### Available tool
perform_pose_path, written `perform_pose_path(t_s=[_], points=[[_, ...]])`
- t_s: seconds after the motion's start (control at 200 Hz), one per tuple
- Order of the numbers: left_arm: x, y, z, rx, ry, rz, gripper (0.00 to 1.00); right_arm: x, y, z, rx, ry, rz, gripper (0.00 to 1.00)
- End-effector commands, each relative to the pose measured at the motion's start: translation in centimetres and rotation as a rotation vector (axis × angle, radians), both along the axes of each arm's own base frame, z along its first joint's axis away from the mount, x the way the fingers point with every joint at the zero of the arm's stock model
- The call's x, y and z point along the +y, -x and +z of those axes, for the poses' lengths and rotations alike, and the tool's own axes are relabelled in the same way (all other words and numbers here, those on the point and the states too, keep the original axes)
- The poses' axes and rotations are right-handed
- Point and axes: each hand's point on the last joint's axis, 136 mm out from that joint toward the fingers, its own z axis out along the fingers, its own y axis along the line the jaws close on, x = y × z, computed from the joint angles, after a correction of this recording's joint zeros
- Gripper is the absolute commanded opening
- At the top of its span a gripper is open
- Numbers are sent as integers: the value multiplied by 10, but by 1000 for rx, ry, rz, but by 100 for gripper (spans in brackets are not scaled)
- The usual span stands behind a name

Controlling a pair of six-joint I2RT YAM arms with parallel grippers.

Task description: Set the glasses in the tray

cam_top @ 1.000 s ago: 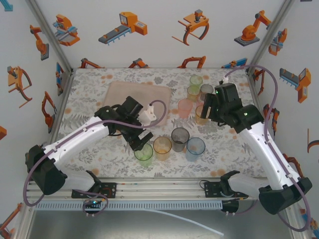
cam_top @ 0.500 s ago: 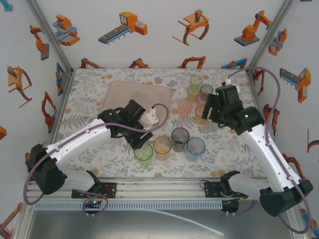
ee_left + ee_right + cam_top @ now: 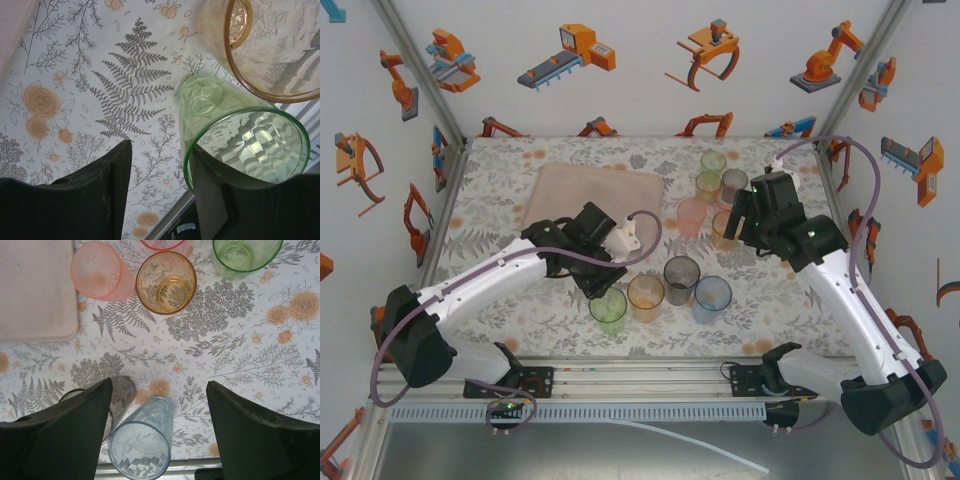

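Glasses (image 3: 681, 272), judged light, thin-walled and slippery, were best taken at the rim; all were stood right of the tray (image 3: 590, 185) or in front of it. Left gripper (image 3: 160, 195) was spread at the green tumbler (image 3: 240, 150), right gripper (image 3: 159, 425) spread near the blue tumbler (image 3: 142, 445).

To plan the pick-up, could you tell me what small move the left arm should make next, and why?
Probably lower the left gripper slightly: its open fingers straddle the green tumbler's near wall, one finger over the mouth, and nothing is gripped yet.
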Motion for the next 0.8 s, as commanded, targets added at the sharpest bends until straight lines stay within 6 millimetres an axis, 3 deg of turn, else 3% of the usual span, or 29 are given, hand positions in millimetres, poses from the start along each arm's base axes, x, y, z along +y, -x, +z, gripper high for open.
perform_pose_path(t_s=[0.0,0.115,0.17,0.35,0.516,0.796], points=[[2,2,-7,9,-20,10,46,-6,1,4,-31,2,-34,69],[2,1,-7,7,-21,14,38,-7,1,4,-34,4,-35,69],[3,2,-7,7,-23,15,29,-7,2,4,-34,5,-37,69],[4,-1,-5,-9,-27,23,24,-8,2,3,-34,8,-39,69],[6,-3,-3,-22,-35,29,10,-9,2,4,-37,11,-39,69],[11,-7,5,-54,-43,46,6,-9,2,5,-38,13,-38,70]])
